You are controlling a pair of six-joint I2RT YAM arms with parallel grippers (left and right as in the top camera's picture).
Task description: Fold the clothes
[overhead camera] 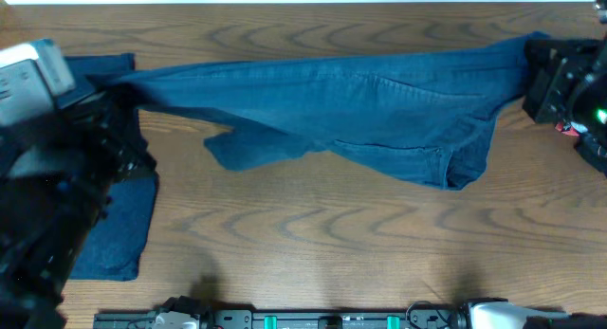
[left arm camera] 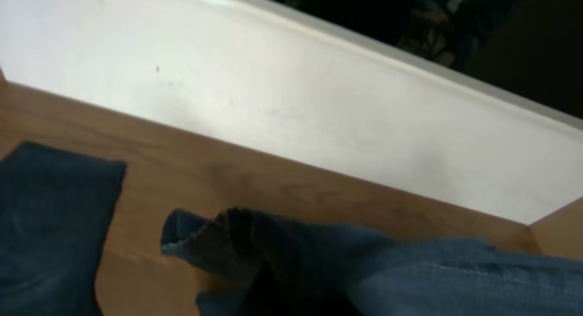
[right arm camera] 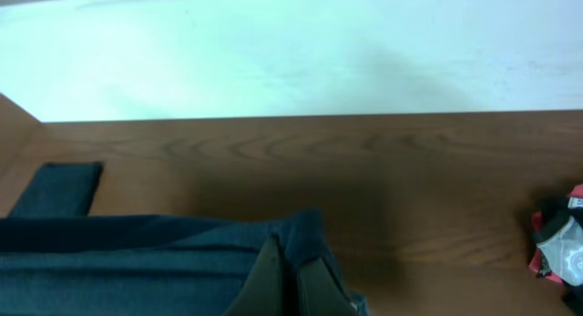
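Jeans, location: we find one pair of jeans (overhead camera: 360, 101) strung left to right across the middle of the table (overhead camera: 313, 244), one end at each gripper. The middle hangs above the wood, and a loose flap droops toward the near edge.
Near edge: a dark rig bar (overhead camera: 313, 320) with green fittings; no cloth touches it.
Near left: a folded garment (overhead camera: 123, 225) lies flat, partly under the left arm, as a squared dark-blue rectangle. We judge it finished and parked clear of the working span.
Left gripper (overhead camera: 121, 90): closed on one end of the jeans. The left wrist view shows the cloth bunched to a point, though the fingers themselves are in shadow.
Right gripper (right arm camera: 290, 284): fingers pressed together on the other end, with the edge of the cloth pinched between them.
Reason for hold: we judge the two ends are held apart to draw the cloth long and flat before a fold.
Material: matte mid-blue denim, soft, with stitched seams and shallow creases; the tabletop is swirled brown wood grain.
Far edge: a smooth white board (left arm camera: 273, 88) runs along the table's far edge.
Far right: a small red-and-white object (right arm camera: 560, 248); we cannot tell what it is.
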